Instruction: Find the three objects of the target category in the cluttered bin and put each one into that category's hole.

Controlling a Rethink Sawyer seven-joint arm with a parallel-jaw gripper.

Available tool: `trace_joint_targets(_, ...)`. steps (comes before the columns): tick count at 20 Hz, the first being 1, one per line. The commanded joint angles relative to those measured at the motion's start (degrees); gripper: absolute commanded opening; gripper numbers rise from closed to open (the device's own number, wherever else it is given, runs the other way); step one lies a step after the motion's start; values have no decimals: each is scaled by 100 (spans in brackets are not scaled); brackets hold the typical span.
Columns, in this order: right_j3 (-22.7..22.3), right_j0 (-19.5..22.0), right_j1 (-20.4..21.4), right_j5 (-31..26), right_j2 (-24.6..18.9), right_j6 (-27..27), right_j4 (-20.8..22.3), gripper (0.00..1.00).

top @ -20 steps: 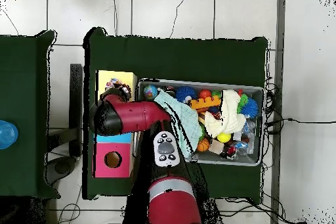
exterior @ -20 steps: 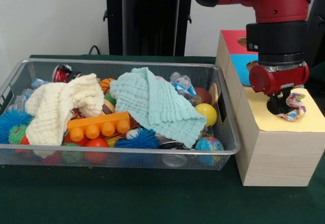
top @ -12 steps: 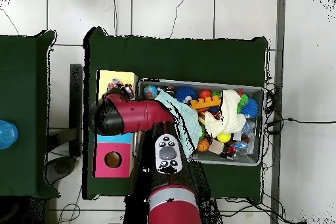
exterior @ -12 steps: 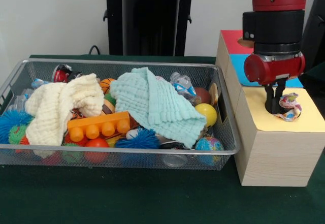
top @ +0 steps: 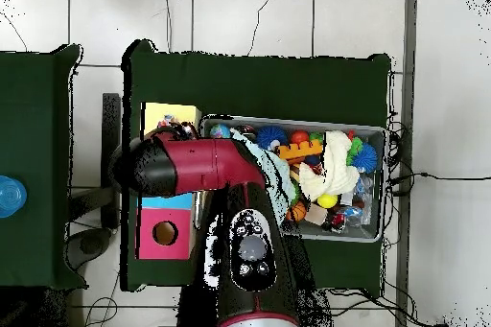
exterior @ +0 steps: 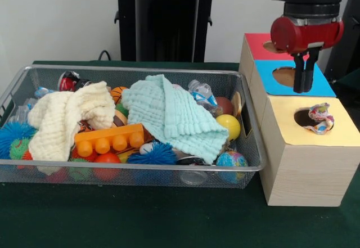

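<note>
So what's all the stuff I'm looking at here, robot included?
Wire mesh bin: one, silver, on the green table, full of toys.
Cloths: two, a cream one at the bin's left, a mint one in the middle.
Toy brick: one, orange, near the bin's front.
Spiky balls: two blue, one at the left end, one at the front.
Yellow ball: one, at the bin's right.
Globe ball: one, front right corner.
Wooden box: one, with red, blue and yellow tops, each with a hole.
Crumpled wrapper: one, multicoloured, at the yellow hole.
Claw: one, black, above the yellow section.
</note>
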State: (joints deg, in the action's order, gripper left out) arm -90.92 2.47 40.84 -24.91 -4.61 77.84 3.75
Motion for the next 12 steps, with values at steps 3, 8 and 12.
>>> trace_joint_targets(3, -323, 400, 97, -591, -176, 268, 218, 0)
trace_joint_targets(8, -736, 946, 303, -495, -515, -224, 302, 0)
trace_joint_targets(12, -989, 1519, 377, -429, -850, -870, 622, 0)
